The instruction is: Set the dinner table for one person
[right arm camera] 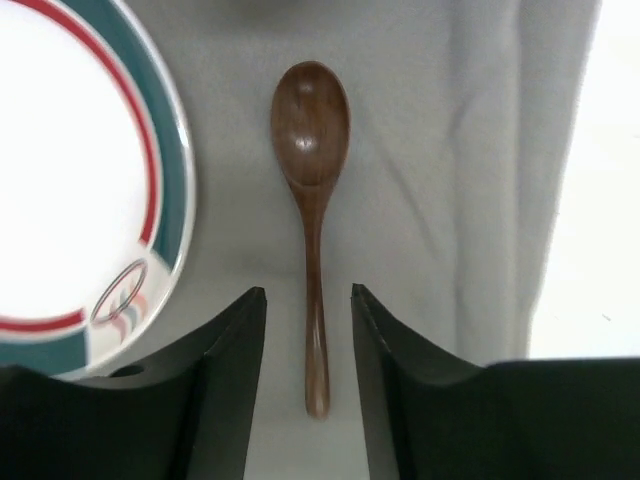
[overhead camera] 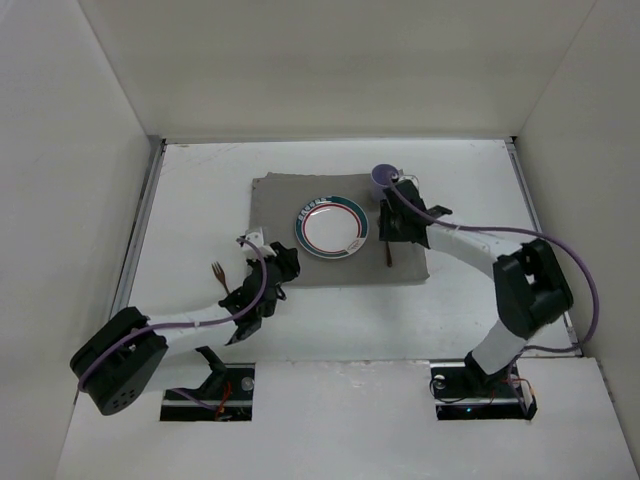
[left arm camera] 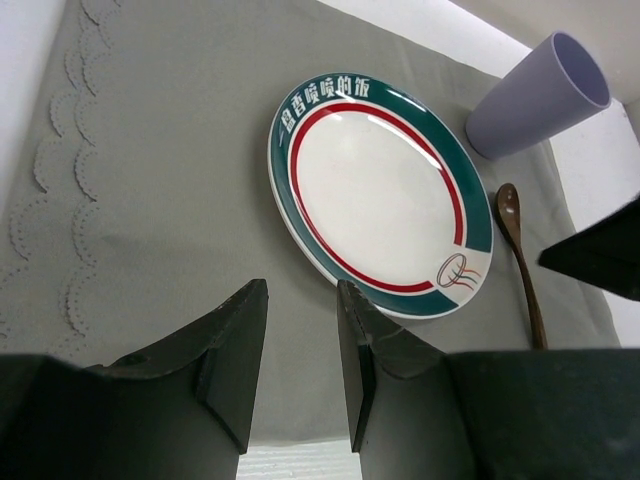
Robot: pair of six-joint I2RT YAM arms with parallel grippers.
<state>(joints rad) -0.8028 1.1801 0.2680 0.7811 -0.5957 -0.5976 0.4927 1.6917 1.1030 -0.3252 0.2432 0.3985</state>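
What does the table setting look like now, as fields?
Mat: grey cloth mat on white tabletop
Plate: round white plate, green and red rim, mid-mat
Spoon: brown wooden spoon, flat, right of plate
Cup: lilac plastic cup, upright, mat's far right corner
Fork: small brown fork, off mat, left
Right gripper: open, astride spoon handle
Left gripper: open, empty

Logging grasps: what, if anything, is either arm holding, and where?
Nothing. The fingers of the right gripper stand apart either side of the handle of the wooden spoon, which lies on the grey mat; the left gripper has nothing between its fingers.
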